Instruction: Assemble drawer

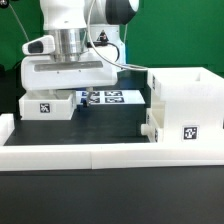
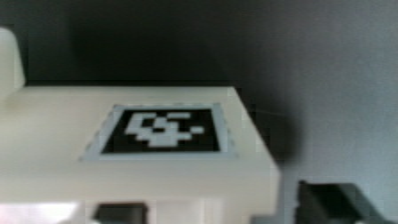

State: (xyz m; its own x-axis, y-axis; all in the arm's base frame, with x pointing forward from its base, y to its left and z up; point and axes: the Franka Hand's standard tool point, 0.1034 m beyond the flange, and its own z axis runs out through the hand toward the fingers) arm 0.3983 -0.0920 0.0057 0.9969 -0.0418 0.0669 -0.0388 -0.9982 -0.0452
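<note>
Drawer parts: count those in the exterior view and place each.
2. A small tray sits at the exterior view's left, beside the gripper; the large shell is at its right. Another tray may be hidden.

The gripper [image 1: 58,88] is low down beside a small white tray [image 1: 47,106] on the exterior view's left; its fingertips cannot be made out. The marker board [image 1: 106,97] lies just beside the tray. The box-shaped shell [image 1: 185,98] stands on the exterior view's right, behind a low white rail [image 1: 100,156].
</note>
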